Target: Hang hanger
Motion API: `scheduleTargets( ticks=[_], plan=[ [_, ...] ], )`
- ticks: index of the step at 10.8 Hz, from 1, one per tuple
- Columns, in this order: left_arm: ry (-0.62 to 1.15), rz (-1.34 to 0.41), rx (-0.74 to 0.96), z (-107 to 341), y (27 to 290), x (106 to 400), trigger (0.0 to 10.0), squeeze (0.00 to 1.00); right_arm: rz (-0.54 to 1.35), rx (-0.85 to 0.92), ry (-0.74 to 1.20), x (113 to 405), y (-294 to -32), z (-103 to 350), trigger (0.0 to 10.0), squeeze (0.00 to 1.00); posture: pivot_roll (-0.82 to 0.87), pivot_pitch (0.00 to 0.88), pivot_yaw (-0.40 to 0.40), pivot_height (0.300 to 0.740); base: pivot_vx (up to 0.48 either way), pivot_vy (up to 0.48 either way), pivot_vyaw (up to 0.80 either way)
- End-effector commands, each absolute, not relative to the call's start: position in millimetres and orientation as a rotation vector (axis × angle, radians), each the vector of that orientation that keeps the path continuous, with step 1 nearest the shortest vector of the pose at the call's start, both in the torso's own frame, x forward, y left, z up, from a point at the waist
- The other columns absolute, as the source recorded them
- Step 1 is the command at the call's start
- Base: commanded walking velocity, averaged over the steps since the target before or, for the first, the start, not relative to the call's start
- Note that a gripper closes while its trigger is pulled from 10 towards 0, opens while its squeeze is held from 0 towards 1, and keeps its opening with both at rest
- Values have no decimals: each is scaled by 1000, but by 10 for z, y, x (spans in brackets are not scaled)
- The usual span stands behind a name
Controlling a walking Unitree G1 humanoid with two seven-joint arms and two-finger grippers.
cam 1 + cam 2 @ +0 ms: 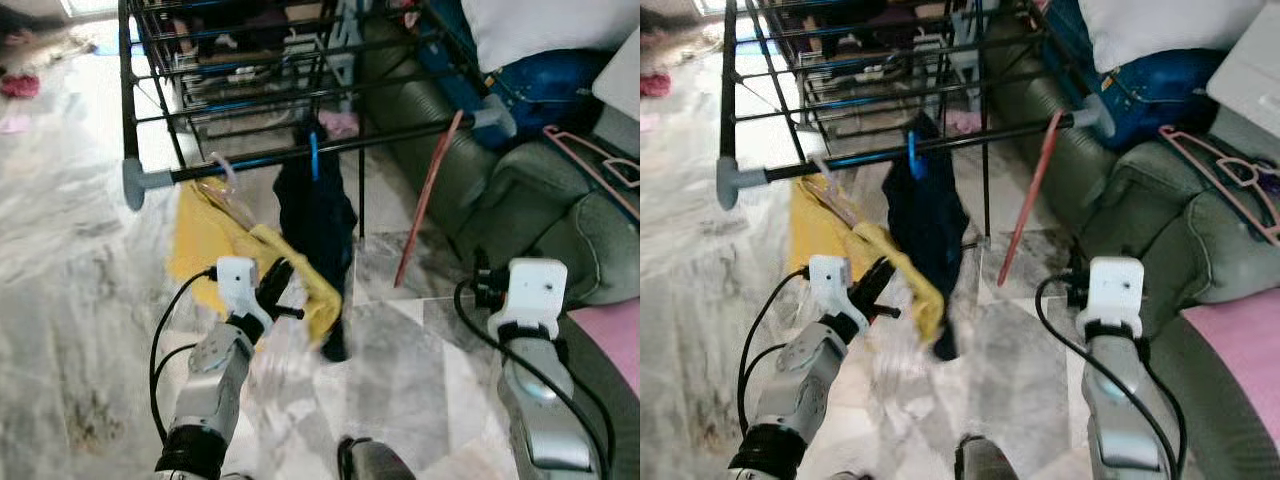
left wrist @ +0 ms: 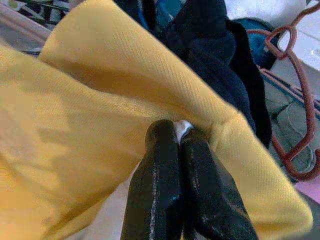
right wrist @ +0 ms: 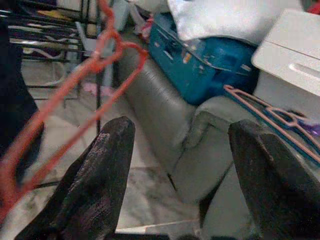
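A yellow garment [image 1: 205, 235] hangs on a pale hanger whose hook [image 1: 226, 166] sits over the front bar [image 1: 400, 138] of a black drying rack. My left gripper [image 2: 179, 134] is shut on the garment's lower hem, pulling it out toward me. A dark navy garment [image 1: 315, 215] hangs next to it on a blue hanger. Further right, a red hanger [image 1: 430, 195] dangles from the same bar. My right gripper [image 3: 182, 127] is open and holds nothing, below and to the right of the red hanger [image 3: 75, 80], by the sofa.
A grey-green sofa [image 1: 520, 190] stands on the right, with a pink hanger [image 1: 600, 160] on its arm and a blue bag [image 1: 545, 80] and white pillow behind it. More clothes hang deeper in the rack. Marble floor stretches to the left.
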State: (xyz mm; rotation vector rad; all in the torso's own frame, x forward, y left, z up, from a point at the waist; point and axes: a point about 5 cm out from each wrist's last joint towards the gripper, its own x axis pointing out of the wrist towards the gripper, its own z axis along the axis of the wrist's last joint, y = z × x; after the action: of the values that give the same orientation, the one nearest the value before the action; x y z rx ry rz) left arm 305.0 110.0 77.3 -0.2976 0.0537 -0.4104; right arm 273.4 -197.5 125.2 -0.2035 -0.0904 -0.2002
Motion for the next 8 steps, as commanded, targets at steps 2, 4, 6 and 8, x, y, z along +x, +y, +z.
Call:
scheduleTargets(
  ticks=[2,4,6,8],
  plan=[
    [43,-399,-280,767,1168,3008,10000,0,-176,-188,-68,2806,-1917,1240,10000,0,-226,181,-9,740,0,0,0],
    [39,-426,-261,771,1194,2964,10000,0,-128,-170,-52,2922,-1803,1267,10000,0,-214,196,-4,740,0,0,0],
    [53,-445,-230,756,1271,2910,10000,0,-62,-126,15,3143,-1670,1252,10000,0,-198,218,10,740,0,0,0],
    [59,-442,-215,765,1334,2889,10000,0,-78,-107,38,3356,-1684,1313,10000,0,-183,232,19,740,0,0,0]
  ],
)
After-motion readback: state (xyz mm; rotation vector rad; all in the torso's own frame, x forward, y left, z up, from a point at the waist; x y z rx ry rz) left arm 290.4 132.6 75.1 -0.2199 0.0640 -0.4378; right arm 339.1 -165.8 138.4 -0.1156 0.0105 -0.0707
